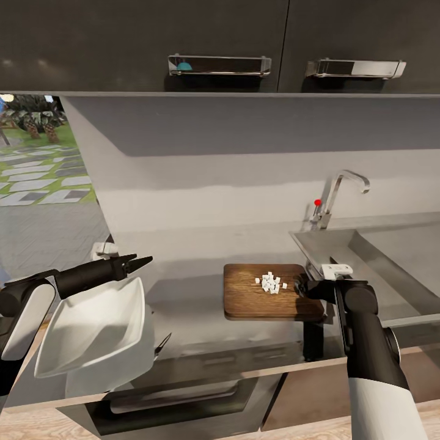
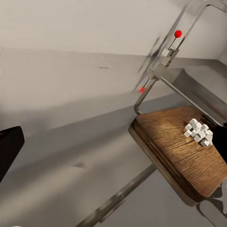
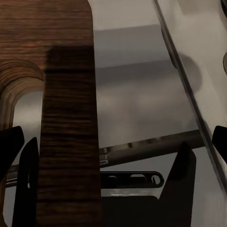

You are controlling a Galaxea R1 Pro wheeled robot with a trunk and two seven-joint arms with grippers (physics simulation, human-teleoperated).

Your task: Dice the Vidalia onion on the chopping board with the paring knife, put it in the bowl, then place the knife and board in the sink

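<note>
The white, shallow, square-rimmed bowl [image 1: 91, 327] stands at the left on the long grey worktop [image 1: 195, 256], with nothing in it. The left gripper [image 1: 135, 264] juts out over the bowl's upper rim, its dark pointed fingers [image 1: 142, 263] wide apart, not pinching the rim. The left arm comes in low from the left, its forearm reaching across toward the right.

The diced onion [image 1: 271, 283], a small cluster of tiny white cubes, sits on the dark brown wooden chopping board [image 1: 256, 302] near its middle. In the left wrist view the cubes [image 2: 199, 132] lie on the board [image 2: 175, 151], whose edge stands clear above the grey surface. The board lies just beside the stainless steel sink [image 1: 366, 256], where the chrome angular tap [image 1: 342, 189] with its red dot rises at the back corner. I can see nothing lying in the visible part of the basin.

The right arm rises from below at the right, bent forward so that the right gripper [image 1: 304, 287] meets the board's right end. In the right wrist view the black fingers [image 3: 187, 175] stand on either side of a strip of the board [image 3: 66, 118] beside its slot handle hole, open, not closed on it.
</note>
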